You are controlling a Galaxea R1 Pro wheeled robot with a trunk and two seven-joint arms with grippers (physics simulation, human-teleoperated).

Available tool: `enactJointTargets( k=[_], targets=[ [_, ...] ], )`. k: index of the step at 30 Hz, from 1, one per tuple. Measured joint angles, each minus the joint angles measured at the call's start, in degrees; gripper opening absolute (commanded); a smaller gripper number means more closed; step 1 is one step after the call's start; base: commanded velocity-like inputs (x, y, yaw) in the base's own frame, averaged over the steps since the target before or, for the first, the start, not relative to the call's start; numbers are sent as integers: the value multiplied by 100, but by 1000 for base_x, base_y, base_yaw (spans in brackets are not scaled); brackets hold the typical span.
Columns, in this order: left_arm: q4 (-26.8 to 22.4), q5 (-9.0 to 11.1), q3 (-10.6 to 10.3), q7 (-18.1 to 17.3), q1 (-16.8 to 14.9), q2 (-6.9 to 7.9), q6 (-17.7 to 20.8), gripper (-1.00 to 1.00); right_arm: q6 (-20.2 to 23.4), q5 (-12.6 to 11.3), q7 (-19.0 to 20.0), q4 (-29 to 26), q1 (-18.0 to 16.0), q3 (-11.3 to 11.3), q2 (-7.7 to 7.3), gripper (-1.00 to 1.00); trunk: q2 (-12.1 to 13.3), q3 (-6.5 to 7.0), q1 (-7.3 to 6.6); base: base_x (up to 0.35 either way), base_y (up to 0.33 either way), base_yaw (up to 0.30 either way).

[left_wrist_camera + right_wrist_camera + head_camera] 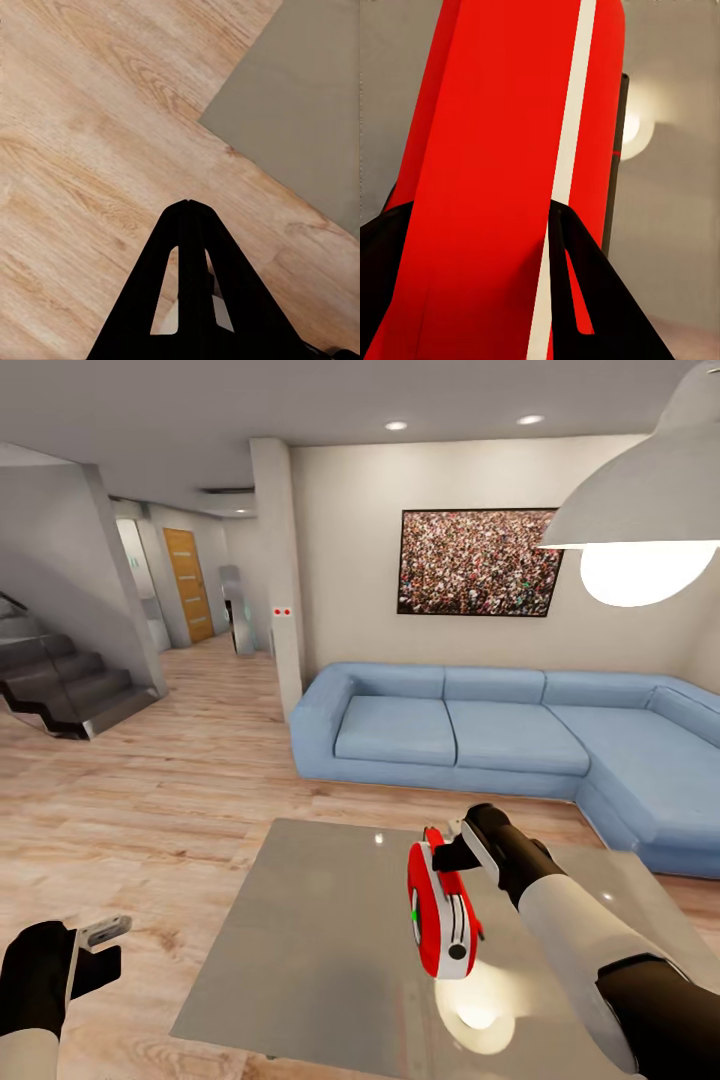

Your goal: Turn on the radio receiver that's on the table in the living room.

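Head view: my right gripper (448, 850) clamps the radio receiver (438, 913), held on edge above the table (300, 940). My left gripper (100, 945), fingers together, hangs beside that table. Beyond the table sits the sofa (500, 730).

Radio receiver (438, 912): small glossy red rounded box, white band along edge (566, 172), dark round dial and green mark on face. Stands on narrow edge, upright with slight tilt, held up off table (300, 950); whether lower end touches top cannot be told.

Table: large, low, rectangular, grey, slightly reflective top with bright lamp glare just below radio. Corner of top visible in left wrist view (300, 105) over wood floor.

Living room: light plank floor, blue L-shaped sofa behind table.
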Motion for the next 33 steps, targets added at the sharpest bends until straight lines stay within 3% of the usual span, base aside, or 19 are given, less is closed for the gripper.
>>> enactJointTargets(
  k=[16, 33],
  targets=[
    [-8, 9, -9, 0, 0, -8, 2, -100, -7, -7, -17, -6, 2, -2, 0, -100, 0, 0, 0, 0, 0, 283],
    [-8, 6, -8, 0, 0, -3, 2, -100, -5, -16, 0, -4, 0, -11, 0, -100, 0, 0, 0, 0, 0, 22]
  ],
)
